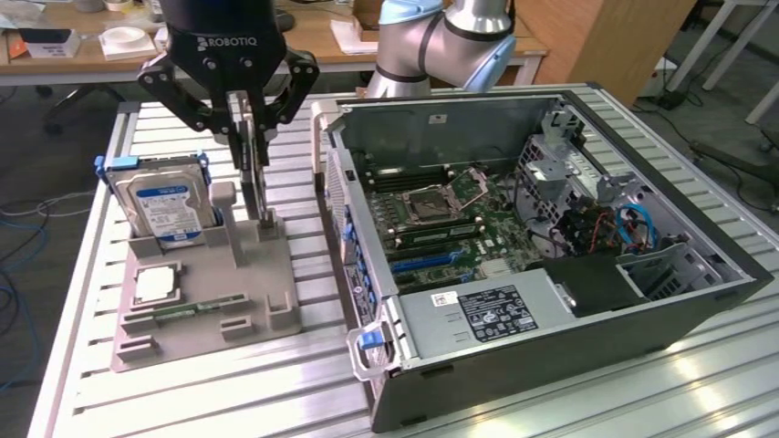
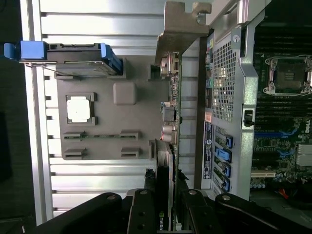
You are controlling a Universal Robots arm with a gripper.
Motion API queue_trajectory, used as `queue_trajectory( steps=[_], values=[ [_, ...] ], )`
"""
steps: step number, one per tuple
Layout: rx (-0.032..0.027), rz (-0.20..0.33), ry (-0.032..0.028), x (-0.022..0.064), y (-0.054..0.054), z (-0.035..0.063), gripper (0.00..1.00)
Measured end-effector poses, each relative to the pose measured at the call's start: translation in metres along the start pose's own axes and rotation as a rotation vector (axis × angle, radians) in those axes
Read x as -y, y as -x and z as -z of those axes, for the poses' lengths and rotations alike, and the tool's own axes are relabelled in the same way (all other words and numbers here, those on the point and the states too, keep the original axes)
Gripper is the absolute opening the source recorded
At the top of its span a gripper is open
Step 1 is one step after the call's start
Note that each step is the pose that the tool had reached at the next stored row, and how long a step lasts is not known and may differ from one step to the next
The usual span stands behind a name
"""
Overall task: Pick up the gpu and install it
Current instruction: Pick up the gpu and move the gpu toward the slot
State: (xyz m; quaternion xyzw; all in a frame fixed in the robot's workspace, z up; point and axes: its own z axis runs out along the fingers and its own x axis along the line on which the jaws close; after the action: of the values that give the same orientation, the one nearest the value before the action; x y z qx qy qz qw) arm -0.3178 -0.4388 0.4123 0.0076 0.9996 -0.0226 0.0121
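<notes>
Exterior view: a black end effector [image 1: 252, 123] comes down from above over a grey tray [image 1: 244, 283] on a slatted metal table [image 1: 207, 401]. Its fingers are drawn in narrow on the top of the gpu [image 1: 255, 182], a thin card seen edge-on and standing upright, its lower end at a slot in the tray. Whether the card has lifted clear of that slot is hard to tell. A hard drive [image 1: 164, 205] stands in the tray on the exterior view's left. On the exterior view's right lies an open computer case [image 1: 548, 347] with its motherboard [image 1: 444, 219] bare, so by my reading the grasp is made and the install is not yet done. Wrist view: looking down along the end effector [image 2: 166, 195], the gpu [image 2: 174, 122] runs between the two fingers, which press on its faces. This view adds the card's silver bracket [image 2: 183, 29] at the far end, just beside the case wall, and the blue slots [image 2: 223, 156] on the board. The exterior view alone gives the card's height above the tray [image 2: 126, 122]
</notes>
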Motion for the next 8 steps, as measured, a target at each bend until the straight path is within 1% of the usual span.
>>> queue_trajectory(
  steps=[8],
  values=[
    [0.0,0.0,0.0,0.0001,0.0,0.0019,0.27]
  ],
)
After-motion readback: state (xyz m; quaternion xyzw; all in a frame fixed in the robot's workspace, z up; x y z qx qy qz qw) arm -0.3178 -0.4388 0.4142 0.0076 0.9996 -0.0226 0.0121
